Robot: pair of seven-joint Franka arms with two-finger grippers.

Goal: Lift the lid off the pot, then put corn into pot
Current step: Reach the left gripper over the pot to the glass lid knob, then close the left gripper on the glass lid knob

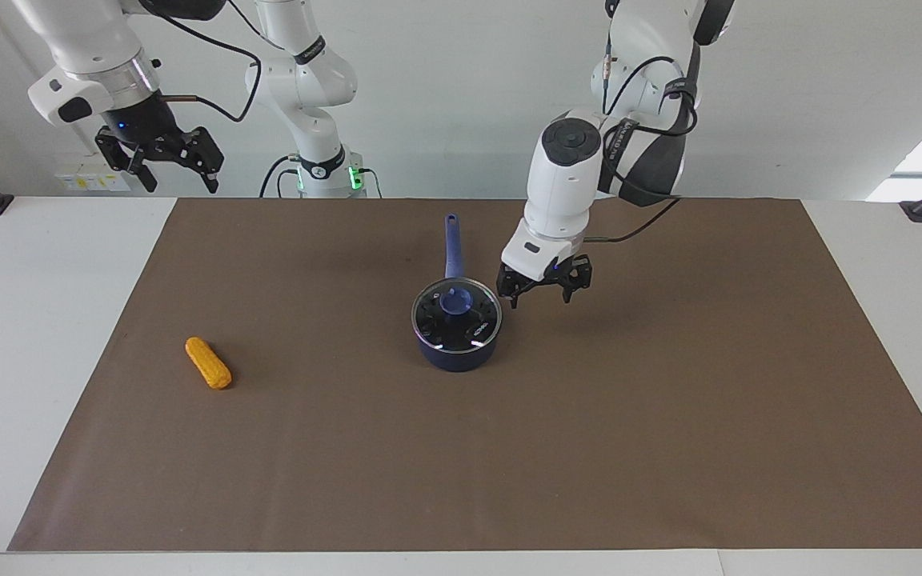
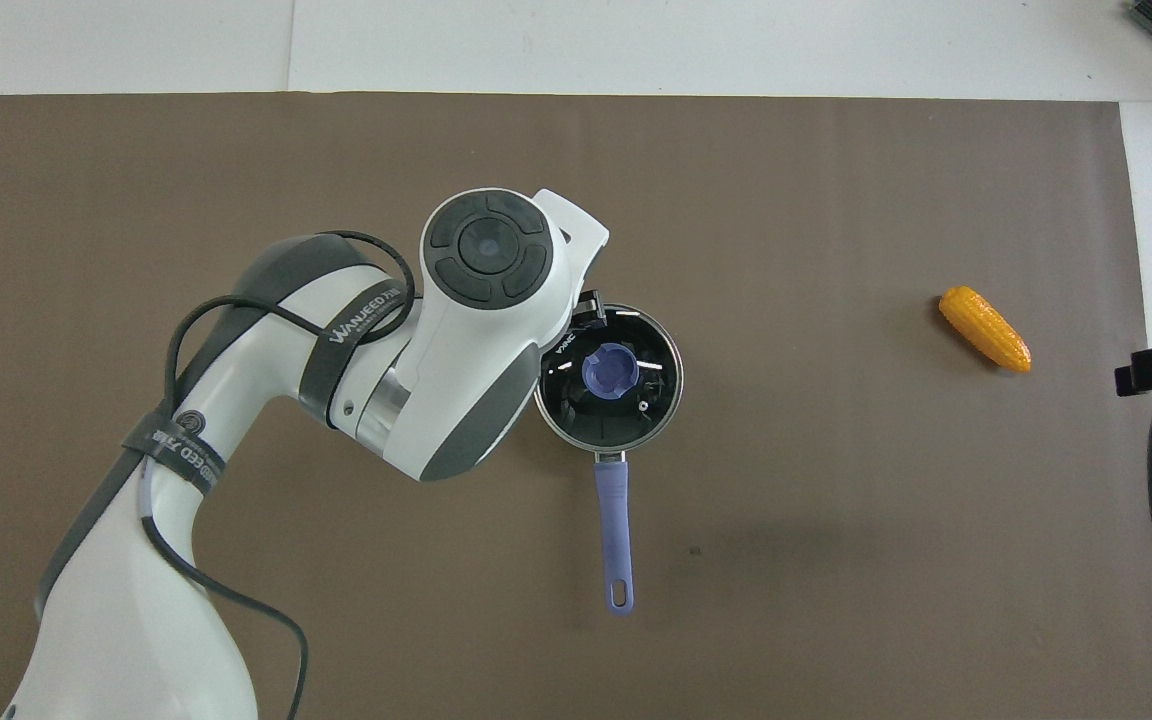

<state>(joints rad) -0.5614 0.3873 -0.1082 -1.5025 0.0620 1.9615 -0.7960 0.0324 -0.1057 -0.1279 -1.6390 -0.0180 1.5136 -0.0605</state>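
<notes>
Lid sits on the pot mid-mat; left gripper hangs spread at its three o'clock, likely lining up the knob. Corn lies at nine o'clock; right gripper waits, spread.

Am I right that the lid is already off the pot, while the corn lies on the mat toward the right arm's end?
Not quite: the facing view shows the lid still sitting on the pot. The corn does lie on the mat toward the right arm's end.
</notes>
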